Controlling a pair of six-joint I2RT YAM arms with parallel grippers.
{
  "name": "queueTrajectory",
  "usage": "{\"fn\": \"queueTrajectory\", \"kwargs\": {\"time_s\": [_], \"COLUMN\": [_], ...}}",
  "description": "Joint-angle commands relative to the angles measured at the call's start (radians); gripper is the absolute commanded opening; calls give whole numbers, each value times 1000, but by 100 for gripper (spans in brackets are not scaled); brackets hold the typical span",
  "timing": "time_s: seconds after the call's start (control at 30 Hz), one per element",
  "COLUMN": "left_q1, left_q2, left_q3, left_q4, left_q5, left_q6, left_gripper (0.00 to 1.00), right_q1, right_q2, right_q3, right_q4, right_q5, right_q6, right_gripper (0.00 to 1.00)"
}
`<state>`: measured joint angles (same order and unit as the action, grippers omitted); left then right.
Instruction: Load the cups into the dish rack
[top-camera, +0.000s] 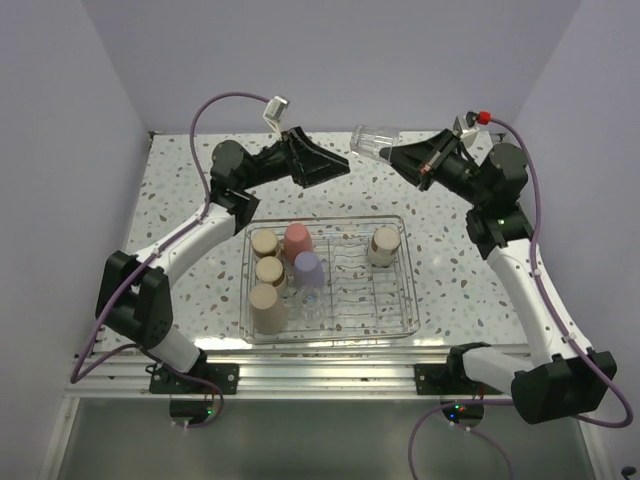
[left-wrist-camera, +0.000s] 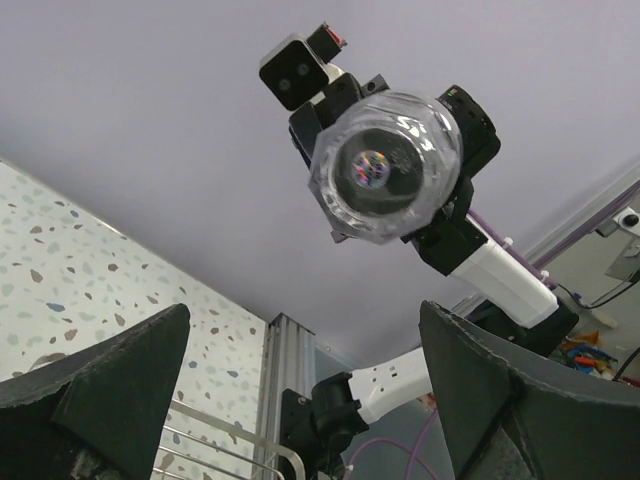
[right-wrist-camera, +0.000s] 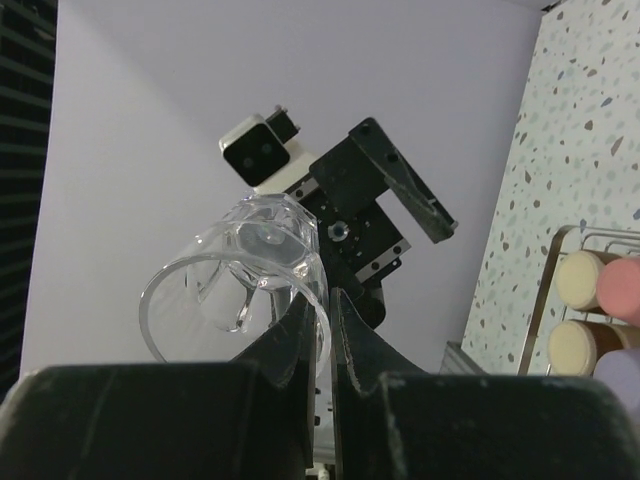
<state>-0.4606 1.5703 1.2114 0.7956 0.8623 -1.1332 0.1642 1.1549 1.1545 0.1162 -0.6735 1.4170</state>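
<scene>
My right gripper (top-camera: 402, 156) is shut on the rim wall of a clear cup (top-camera: 372, 143) and holds it sideways, high above the back of the table. In the right wrist view the cup (right-wrist-camera: 235, 270) has its wall pinched between my fingers (right-wrist-camera: 300, 330). My left gripper (top-camera: 336, 166) is open and empty, just left of the cup and facing it; the left wrist view shows the cup's base (left-wrist-camera: 385, 168). The dish rack (top-camera: 408, 290) holds three brown cups (top-camera: 264, 243), a red-pink cup (top-camera: 298, 240), a lavender cup (top-camera: 308, 268), a tall tan cup (top-camera: 267, 308) and a clear cup (top-camera: 312, 306).
The speckled table (top-camera: 460, 270) lies around the rack, with walls at the left, back and right. The aluminium rail (top-camera: 330, 365) with the arm bases runs along the near edge. The rack's right half has bare grid floor (top-camera: 355, 290).
</scene>
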Motion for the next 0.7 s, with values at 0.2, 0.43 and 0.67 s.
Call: {"fn": "queueTrajectory", "kwargs": {"time_s": [0.2,0.43,0.67], "left_q1": [-7,-7,-6], "left_q2": [36,33,34], "left_q3": [80,99,114], "left_q4": [174,188,186], "left_q5": [-32,-37,-37], "left_q6": [-103,-119,-123], "left_gripper": [98,94,83], "right_q1": [89,124,126], "right_q2": [-31,8,66], "right_q3": [-22,-36,-33], "right_q4": [-26,-27,19], "right_q5": [26,35,38], "right_q6": [-50,-85,-84], "right_gripper": [0,0,0]}}
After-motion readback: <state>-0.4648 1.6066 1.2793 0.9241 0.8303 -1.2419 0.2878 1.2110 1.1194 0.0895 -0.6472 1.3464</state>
